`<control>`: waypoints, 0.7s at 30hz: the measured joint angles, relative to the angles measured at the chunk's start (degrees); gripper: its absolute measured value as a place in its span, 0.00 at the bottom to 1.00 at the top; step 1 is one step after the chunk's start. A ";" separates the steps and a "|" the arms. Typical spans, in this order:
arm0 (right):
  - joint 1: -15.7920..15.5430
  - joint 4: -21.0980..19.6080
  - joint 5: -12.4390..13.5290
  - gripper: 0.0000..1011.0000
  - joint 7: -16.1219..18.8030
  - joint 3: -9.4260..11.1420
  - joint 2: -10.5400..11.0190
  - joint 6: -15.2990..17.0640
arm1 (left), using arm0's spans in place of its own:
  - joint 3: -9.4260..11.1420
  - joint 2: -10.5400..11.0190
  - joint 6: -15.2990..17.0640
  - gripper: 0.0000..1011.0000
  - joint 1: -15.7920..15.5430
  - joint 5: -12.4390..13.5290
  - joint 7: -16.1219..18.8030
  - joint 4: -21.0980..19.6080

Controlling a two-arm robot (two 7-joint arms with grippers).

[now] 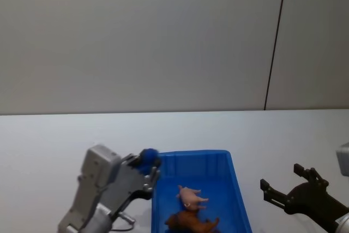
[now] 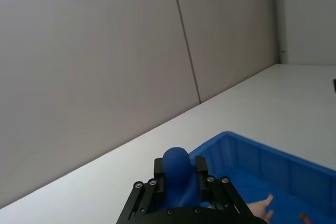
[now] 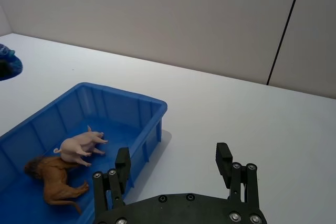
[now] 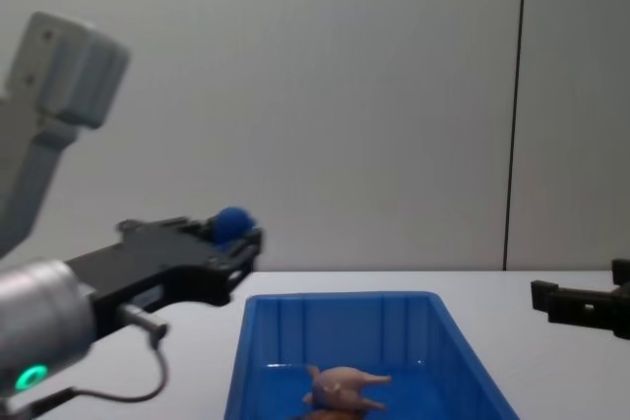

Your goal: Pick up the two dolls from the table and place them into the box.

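Both dolls lie inside the blue box (image 1: 191,154). The pale pink pig (image 1: 192,195) rests on its side, and the orange-brown lion (image 1: 191,223) lies just nearer to me. The right wrist view shows the pig (image 3: 79,145) and lion (image 3: 52,178) touching each other on the box floor. My left gripper (image 1: 148,163) hovers above the box's far left corner, shut on a small blue round object (image 2: 176,163). My right gripper (image 3: 173,153) stands open over the table to the right of the box, holding nothing.
The white table (image 1: 43,145) stretches wide on both sides of the box. A plain grey wall with a dark vertical seam (image 1: 275,42) stands behind it.
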 joint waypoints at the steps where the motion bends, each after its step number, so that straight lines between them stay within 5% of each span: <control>1: 0.00 0.00 0.00 0.99 0.00 0.00 0.00 0.00 | 0.17 -0.34 0.00 0.32 -0.27 0.21 -0.32 0.15; 10: 0.00 0.00 0.00 0.99 0.00 0.00 0.00 0.00 | 2.02 -4.20 -0.34 0.59 -3.20 2.19 -3.91 2.37; 21: 0.00 0.00 0.00 0.99 0.00 0.00 0.00 0.00 | 2.76 -5.74 -2.44 0.93 -4.12 2.28 -6.10 3.36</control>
